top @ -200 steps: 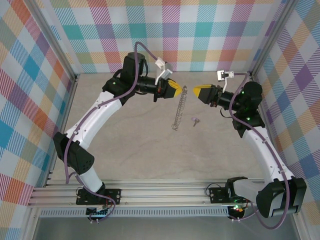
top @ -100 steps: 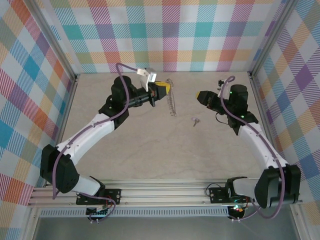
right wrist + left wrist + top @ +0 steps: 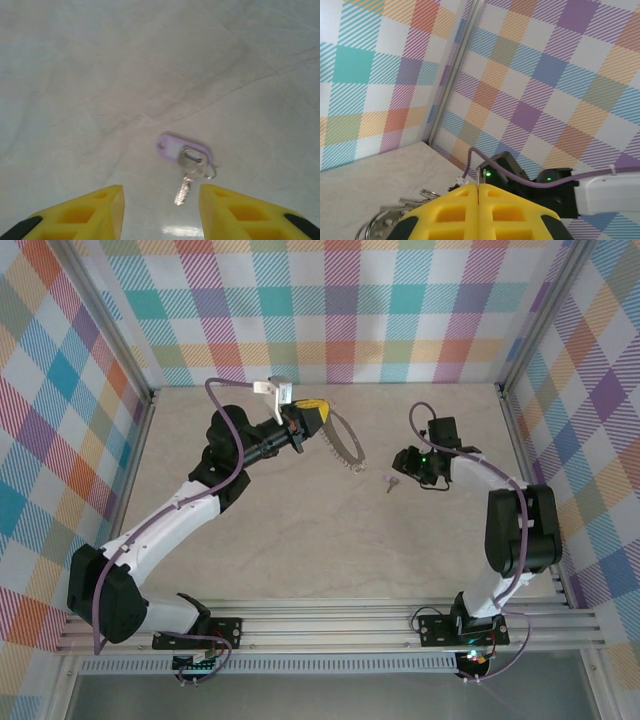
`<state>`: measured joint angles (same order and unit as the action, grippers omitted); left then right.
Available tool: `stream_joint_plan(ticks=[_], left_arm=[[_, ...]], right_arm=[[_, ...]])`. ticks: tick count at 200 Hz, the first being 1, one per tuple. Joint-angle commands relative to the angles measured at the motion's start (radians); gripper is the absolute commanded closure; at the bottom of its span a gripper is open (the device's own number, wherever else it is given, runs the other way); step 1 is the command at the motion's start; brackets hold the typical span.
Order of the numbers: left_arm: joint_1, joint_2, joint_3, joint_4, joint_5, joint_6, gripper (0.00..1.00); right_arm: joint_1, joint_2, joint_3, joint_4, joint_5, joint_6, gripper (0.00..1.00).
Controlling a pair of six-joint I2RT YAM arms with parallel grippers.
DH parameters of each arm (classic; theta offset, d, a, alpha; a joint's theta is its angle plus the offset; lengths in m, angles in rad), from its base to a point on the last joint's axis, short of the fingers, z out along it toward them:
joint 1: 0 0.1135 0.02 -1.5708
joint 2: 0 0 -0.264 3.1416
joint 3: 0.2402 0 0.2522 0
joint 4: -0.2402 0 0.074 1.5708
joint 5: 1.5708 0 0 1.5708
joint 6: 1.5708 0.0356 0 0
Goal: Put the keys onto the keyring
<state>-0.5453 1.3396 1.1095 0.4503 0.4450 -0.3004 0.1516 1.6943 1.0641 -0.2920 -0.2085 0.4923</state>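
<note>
Over the counter [image 3: 300, 540], my left pincer [image 3: 312, 412] pinches the ring [image 3: 345, 445] for threading; my right pincer [image 3: 160, 195] gapes, empty, above the key [image 3: 187, 170].

This is a robotics lab test cell rather than a lived-in room: a small booth whose walls [image 3: 400, 300] are flat panels printed with pastel plaid, held in bare aluminium posts [image 3: 118, 335]. Two white-and-black robot arms [image 3: 170, 520] trailing purple cables [image 3: 530, 182] are bolted to a slotted aluminium rail [image 3: 330, 625] at the edge of a beige marbled tabletop [image 3: 300, 540]. Green status lights [image 3: 487, 173] glow on the hardware.
</note>
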Motion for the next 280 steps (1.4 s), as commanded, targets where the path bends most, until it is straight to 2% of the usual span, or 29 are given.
stream_joint_plan(ticks=[1, 36, 151, 204, 280], left_arm=[[0.007, -0.035, -0.012, 0.078, 0.014, -0.018, 1.0], [0.007, -0.025, -0.015, 0.094, 0.033, -0.028, 1.0], [0.007, -0.008, 0.001, 0.094, 0.055, -0.022, 1.0], [0.007, -0.006, 0.004, 0.098, 0.062, -0.028, 1.0], [0.007, 0.009, 0.023, 0.097, 0.084, -0.039, 1.0]], right_arm=[[0.005, 0.045, 0.036, -0.048, 0.041, -0.017, 0.58], [0.005, 0.088, 0.057, -0.05, 0.072, 0.018, 0.58], [0.037, 0.177, 0.09, -0.042, 0.064, 0.046, 0.56], [0.05, 0.211, 0.11, -0.042, 0.083, 0.042, 0.62], [0.052, 0.205, 0.096, -0.043, 0.113, 0.018, 0.77]])
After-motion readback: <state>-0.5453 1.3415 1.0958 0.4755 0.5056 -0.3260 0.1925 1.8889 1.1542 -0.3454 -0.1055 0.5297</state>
